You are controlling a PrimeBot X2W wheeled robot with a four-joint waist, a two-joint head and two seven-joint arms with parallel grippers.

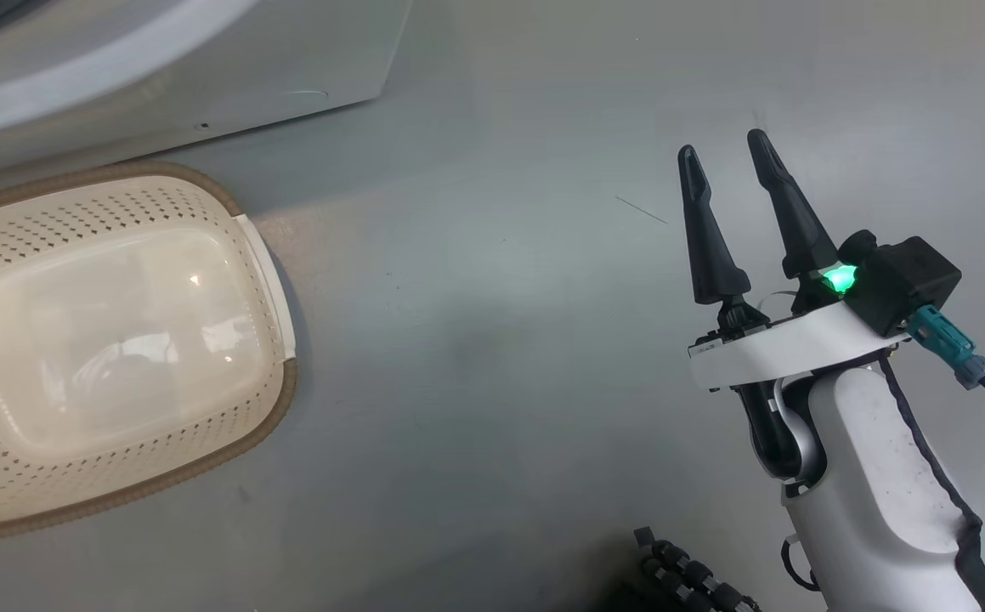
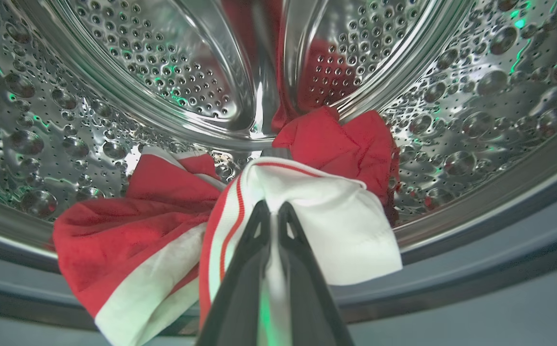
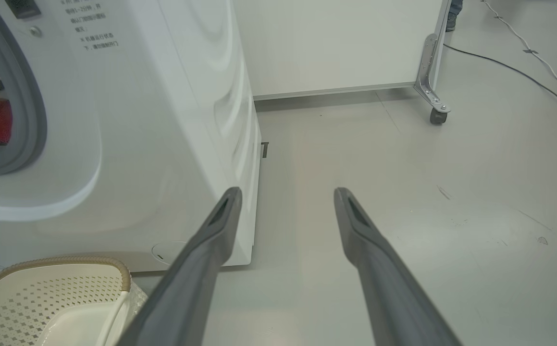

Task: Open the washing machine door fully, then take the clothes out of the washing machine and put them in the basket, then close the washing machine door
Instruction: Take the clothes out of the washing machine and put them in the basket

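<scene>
While the left gripper [image 2: 269,209] reaches into the steel drum [image 2: 115,72] of the scene's one washing machine [image 3: 163,120], its two dark fingers are pressed together on a white, red-striped fold of the clothes [image 2: 307,206], and cloth shows in the thin slit between them. The clothes lie at the drum's lower lip, red fabric and white panels bunched and draped toward the grey rubber ring [image 2: 475,269]. Whether the heap is one garment or several is hard to tell from the tangle. The left wrist view gives this close look at the grip. The right wrist view, from outside, gives the machine's white front and side, the ring round the opening and a small patch of red within it. The head view looks down on the single basket [image 1: 284,399], cream with a brown rim, standing on the grey floor [image 1: 492,340] just beside the machine's base. In that view the right gripper [image 1: 721,144] is off to the right, well apart from the basket. Its pale forearm [image 1: 874,476] rises from the lower right corner, a green light [image 1: 839,279] glows at the wrist, and the two fingers point up the view, spread apart with nothing between them. From its own wrist camera those fingers aim over bare floor past the machine's corner, toward a white panel on a castor [image 3: 434,115] and two cables [image 3: 518,72].
</scene>
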